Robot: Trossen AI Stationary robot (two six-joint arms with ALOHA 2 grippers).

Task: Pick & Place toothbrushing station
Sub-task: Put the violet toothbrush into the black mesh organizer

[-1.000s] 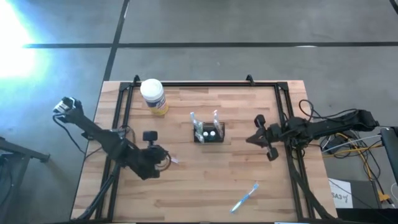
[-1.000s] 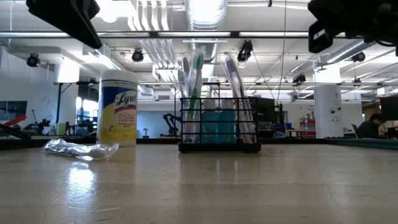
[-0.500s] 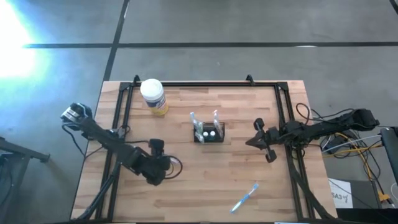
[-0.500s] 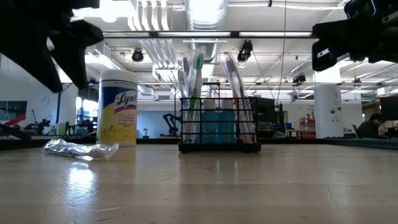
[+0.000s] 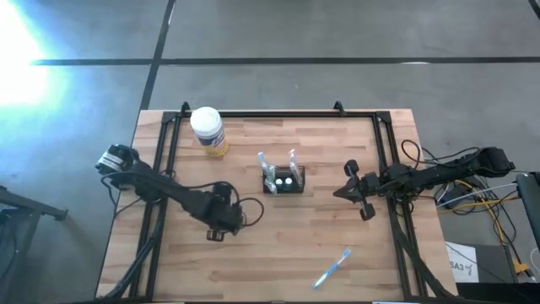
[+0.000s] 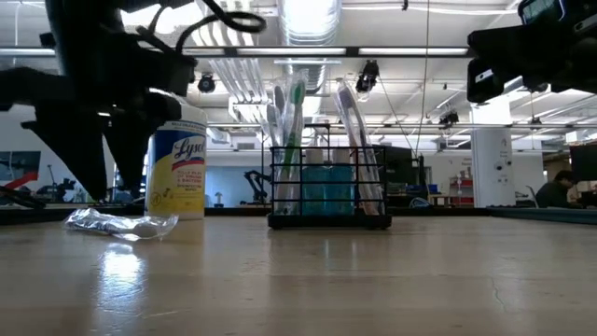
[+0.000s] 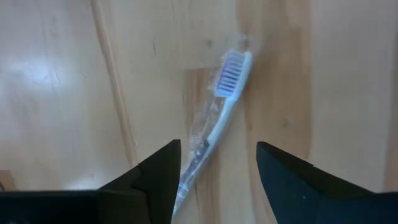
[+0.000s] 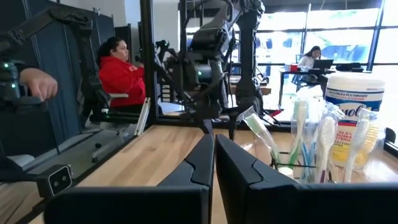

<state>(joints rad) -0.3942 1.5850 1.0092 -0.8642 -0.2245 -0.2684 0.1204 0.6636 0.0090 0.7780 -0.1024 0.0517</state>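
Note:
The toothbrushing station (image 5: 283,180), a small black wire box with toothbrushes standing in it, rests on its base at the table's middle (image 6: 328,182). A toothbrush in a clear wrapper (image 7: 219,115) lies flat on the wood, left of the station (image 6: 119,224). My left gripper (image 7: 217,177) hangs open above it, fingers pointing down, one on either side of the handle end, touching nothing (image 6: 104,182). In the high view the left gripper (image 5: 224,218) hides it. My right gripper (image 5: 339,192) is shut and held above the table right of the station (image 8: 214,158).
A round white-lidded jar with a yellow label (image 5: 208,131) stands at the far left (image 6: 177,163). A blue toothbrush (image 5: 333,268) lies near the front right. A black frame rail (image 5: 278,114) runs along the far edge. A seated person (image 8: 124,78) shows beyond the table.
My left gripper has come down, and now stands over the wrapped toothbrush, which has stayed where it lay.

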